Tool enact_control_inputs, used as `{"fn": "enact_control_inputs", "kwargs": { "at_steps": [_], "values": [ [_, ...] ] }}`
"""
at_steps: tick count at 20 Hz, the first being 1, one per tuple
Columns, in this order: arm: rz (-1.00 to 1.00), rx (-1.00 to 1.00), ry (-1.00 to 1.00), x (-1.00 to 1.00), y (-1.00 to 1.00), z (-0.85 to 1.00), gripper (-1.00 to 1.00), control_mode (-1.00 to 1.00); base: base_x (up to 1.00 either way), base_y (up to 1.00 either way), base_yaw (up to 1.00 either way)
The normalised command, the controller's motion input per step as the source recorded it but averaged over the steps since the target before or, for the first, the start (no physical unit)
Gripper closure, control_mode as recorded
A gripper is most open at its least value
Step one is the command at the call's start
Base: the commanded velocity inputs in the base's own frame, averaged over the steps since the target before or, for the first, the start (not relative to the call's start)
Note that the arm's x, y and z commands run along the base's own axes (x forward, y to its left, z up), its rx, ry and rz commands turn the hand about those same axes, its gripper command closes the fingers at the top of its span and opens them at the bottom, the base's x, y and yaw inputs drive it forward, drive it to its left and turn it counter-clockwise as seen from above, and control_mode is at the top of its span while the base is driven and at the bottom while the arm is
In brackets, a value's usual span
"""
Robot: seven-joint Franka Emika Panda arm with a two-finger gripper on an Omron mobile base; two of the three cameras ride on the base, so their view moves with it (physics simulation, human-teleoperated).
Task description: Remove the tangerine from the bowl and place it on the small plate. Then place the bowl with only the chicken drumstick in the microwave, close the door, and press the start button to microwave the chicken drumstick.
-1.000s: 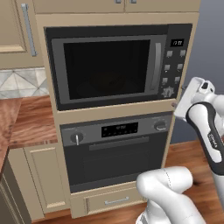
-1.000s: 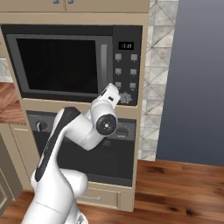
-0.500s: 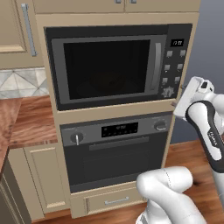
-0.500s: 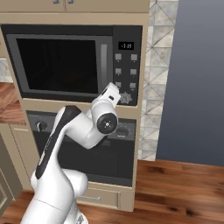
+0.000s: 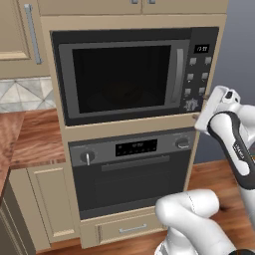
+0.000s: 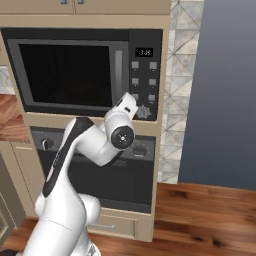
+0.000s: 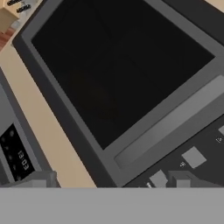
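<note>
Black microwave [image 5: 134, 74] panel just beyond gripper [image 7: 109, 183]

1 microwave [image 5: 134, 74], 1 oven [image 5: 132, 172], 1 drawer [image 5: 130, 228], 2 oven knobs [image 5: 87, 158]

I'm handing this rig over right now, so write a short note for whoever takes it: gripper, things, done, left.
Gripper: open, holding nothing, right at the microwave's button panel, lower corner.
Door: closed; the glass is too dark to tell what is inside.
Done, by the look of it: door shut.
Left: press start. Check first that the bowl is inside; I can't confirm it.
</note>
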Motion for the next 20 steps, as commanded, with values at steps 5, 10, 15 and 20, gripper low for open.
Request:
{"fn": "enact_control_inputs", "kwargs": {
  "at_steps": [5, 10, 15, 20],
  "values": [
    [0.00, 0.00, 0.00, 0.30, 0.00, 0.00, -1.00, -1.00, 0.00, 0.00, 0.00],
    [0.00, 0.00, 0.00, 0.30, 0.00, -0.08, -1.00, -1.00, 0.00, 0.00, 0.00],
    [0.00, 0.00, 0.00, 0.26, 0.00, -0.11, -1.00, -1.00, 0.00, 0.00, 0.00],
    [0.00, 0.00, 0.00, 0.29, -0.01, -0.09, -1.00, -1.00, 0.00, 0.00, 0.00]
  ]
}}
